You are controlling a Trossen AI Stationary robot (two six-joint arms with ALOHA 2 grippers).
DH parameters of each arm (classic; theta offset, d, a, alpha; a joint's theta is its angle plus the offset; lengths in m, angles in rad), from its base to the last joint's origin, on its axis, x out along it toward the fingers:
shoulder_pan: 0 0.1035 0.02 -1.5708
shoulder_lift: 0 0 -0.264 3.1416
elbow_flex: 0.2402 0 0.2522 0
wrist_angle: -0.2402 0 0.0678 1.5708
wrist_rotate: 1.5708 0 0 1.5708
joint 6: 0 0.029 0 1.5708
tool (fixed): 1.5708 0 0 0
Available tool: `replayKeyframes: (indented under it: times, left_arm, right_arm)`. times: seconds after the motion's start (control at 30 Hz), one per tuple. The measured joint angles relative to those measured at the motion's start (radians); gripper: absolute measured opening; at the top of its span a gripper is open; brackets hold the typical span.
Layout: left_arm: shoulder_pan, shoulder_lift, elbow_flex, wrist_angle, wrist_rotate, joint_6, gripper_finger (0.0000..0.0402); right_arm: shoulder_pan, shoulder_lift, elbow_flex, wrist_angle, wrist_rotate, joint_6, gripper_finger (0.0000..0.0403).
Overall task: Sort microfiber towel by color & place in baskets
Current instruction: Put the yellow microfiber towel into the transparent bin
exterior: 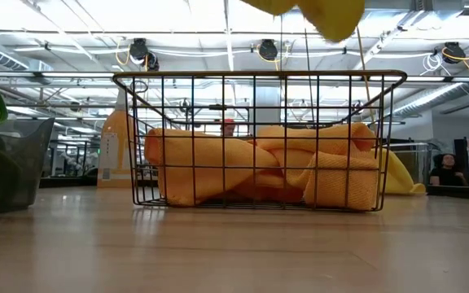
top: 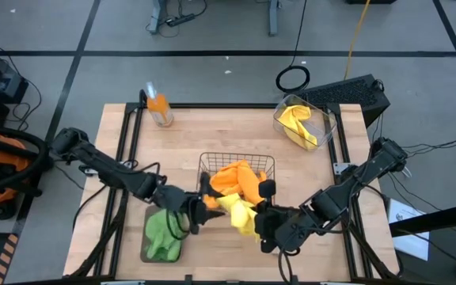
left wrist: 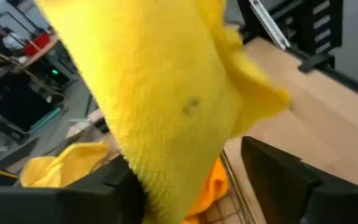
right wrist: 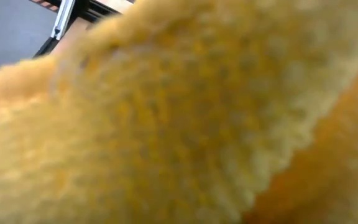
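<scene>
A yellow towel (top: 240, 214) hangs in the air between my two grippers, near the table's front edge. Its lower end shows at the top of the low view (exterior: 320, 12), above the wire-mesh basket (exterior: 259, 77). My right gripper (top: 261, 220) is at the towel's right side and shut on it. My left gripper (top: 204, 207) is open at the towel's left side, and the cloth (left wrist: 166, 112) hangs in front of and between its fingers. Orange towels (top: 237, 178) lie in the wire basket (top: 269, 163). Green towels (top: 163, 229) lie in the grey tray (top: 145, 252). Another yellow towel (top: 298, 120) lies in the clear tub (top: 328, 119). My right gripper holds the yellow towel at its right side (top: 250, 220), coming level from the table's right. The cloth fills the right wrist view (right wrist: 166, 124) and hides the fingers, so the part and kind of hold cannot be told. The towel is lifted clear of the table and hangs slack. Whether my left gripper's fingers (left wrist: 104, 193) touch the cloth, I cannot tell.
An orange bottle (top: 159, 108) stands at the table's far left. The clear tub stands at the far right, the wire basket in the middle, and the grey tray (exterior: 15, 163) at the near left. Bare wood lies between the bottle and the basket.
</scene>
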Motion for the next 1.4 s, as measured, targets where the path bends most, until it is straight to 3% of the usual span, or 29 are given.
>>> replayKeyframes:
  times: [0.1,0.3,0.33,0.57,0.73,1.23,1.4]
  left_arm:
    - [0.029,0.016,0.000,-0.001,0.013,0.016,0.0191]
    - [0.061,0.022,0.000,0.008,0.040,0.035,0.0028]
    - [0.061,0.022,0.000,0.015,0.047,0.034,0.0016]
    - [0.040,0.013,0.000,0.044,0.072,0.035,0.0016]
    - [0.038,0.013,0.000,0.085,0.071,0.034,0.0008]
    - [0.052,0.013,0.000,0.103,-0.050,-0.017,0.0010]
    - [0.055,0.013,0.000,0.104,-0.019,-0.020,0.0010]
  right_arm:
    - [0.000,0.000,0.000,0.010,0.008,-0.028,0.0004]
    - [0.000,0.000,0.000,-0.007,0.083,-0.067,0.0004]
    - [0.000,0.000,0.000,-0.017,0.084,-0.061,0.0004]
    - [-0.004,0.000,0.000,-0.150,0.148,0.135,0.0008]
    - [-0.005,0.006,0.000,-0.161,0.177,0.252,0.0042]
    - [-0.002,0.132,0.000,-0.035,0.186,0.197,0.0213]
    - [-0.002,0.140,0.000,0.022,0.275,0.160,0.0250]
